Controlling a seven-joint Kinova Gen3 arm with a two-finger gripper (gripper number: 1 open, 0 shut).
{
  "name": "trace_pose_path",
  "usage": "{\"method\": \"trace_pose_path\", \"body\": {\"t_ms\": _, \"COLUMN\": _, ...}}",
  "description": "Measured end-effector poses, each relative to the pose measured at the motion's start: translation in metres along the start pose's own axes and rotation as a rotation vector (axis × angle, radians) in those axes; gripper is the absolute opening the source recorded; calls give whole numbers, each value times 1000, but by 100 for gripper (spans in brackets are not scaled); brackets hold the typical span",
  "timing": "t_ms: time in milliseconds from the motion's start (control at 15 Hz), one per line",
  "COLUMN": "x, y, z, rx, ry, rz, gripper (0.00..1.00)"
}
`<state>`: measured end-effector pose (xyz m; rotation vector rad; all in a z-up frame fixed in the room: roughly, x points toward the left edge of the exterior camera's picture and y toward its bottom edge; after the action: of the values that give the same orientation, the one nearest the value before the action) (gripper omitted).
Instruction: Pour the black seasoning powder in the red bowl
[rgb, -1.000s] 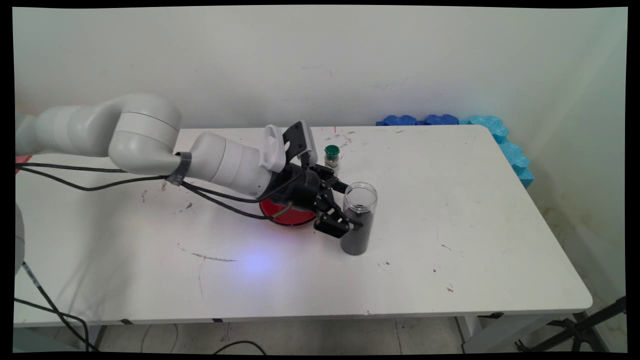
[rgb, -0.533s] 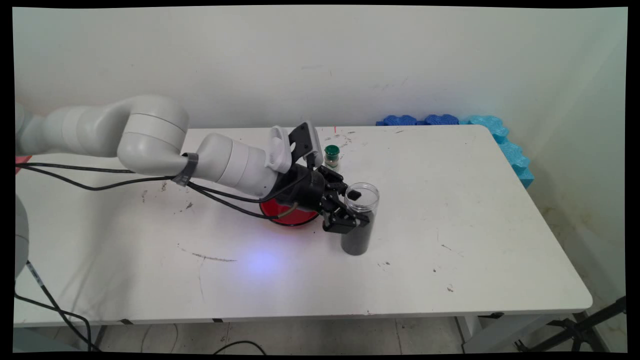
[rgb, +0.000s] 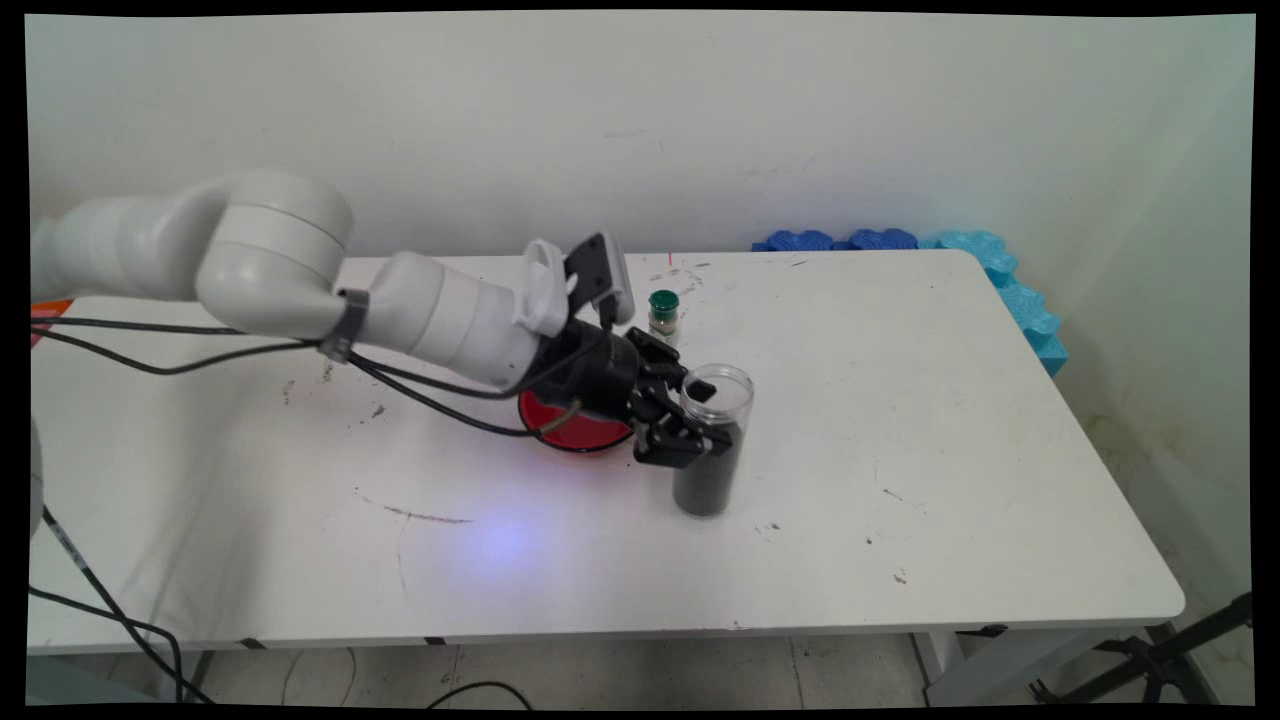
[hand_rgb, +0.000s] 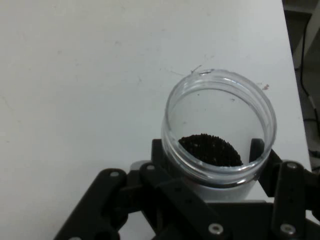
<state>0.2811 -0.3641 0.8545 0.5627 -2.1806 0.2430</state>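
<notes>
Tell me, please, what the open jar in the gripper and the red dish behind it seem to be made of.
The jar looks like clear plastic, possibly glass: the table shows through its glossy wall, and dark grains fill its lower part. The gripper is closed on its upper wall. The red dish looks like glossy, perhaps translucent, plastic or glass; the arm hides most of it, so I cannot tell which.

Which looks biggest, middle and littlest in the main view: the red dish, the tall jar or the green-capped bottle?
1. Tall jar, held in the pincer; the largest showing.
2. Red dish, partly hidden behind the arm, so it may really be bigger.
3. Green-capped bottle, clearly littlest, though farthest back.
</notes>
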Motion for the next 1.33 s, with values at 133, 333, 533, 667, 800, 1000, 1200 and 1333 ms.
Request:
{"method": "trace_pose_path", "body": {"t_ms": 133, "x": 9, "y": 1, "z": -18, "rx": 6, "ry": -4, "rz": -20, "gripper": 0}}
{"method": "trace_pose_path", "body": {"t_ms": 333, "x": 21, "y": 4, "z": -49, "rx": -5, "ry": -20, "rz": -42, "gripper": 0}}
{"method": "trace_pose_path", "body": {"t_ms": 533, "x": 31, "y": 6, "z": -79, "rx": -16, "ry": -36, "rz": -71, "gripper": 0}}
{"method": "trace_pose_path", "body": {"t_ms": 667, "x": 36, "y": 6, "z": -97, "rx": -20, "ry": -47, "rz": -95, "gripper": 0}}
{"method": "trace_pose_path", "body": {"t_ms": 800, "x": 40, "y": 5, "z": -115, "rx": -19, "ry": -58, "rz": -126, "gripper": 0}}
{"method": "trace_pose_path", "body": {"t_ms": 1000, "x": 43, "y": 2, "z": -132, "rx": -15, "ry": -73, "rz": -172, "gripper": 0}}
{"method": "trace_pose_path", "body": {"t_ms": 1200, "x": 42, "y": -2, "z": -143, "rx": -15, "ry": -98, "rz": -212, "gripper": 0}}
{"method": "trace_pose_path", "body": {"t_ms": 1333, "x": 40, "y": -6, "z": -147, "rx": -18, "ry": -118, "rz": -233, "gripper": 0}}
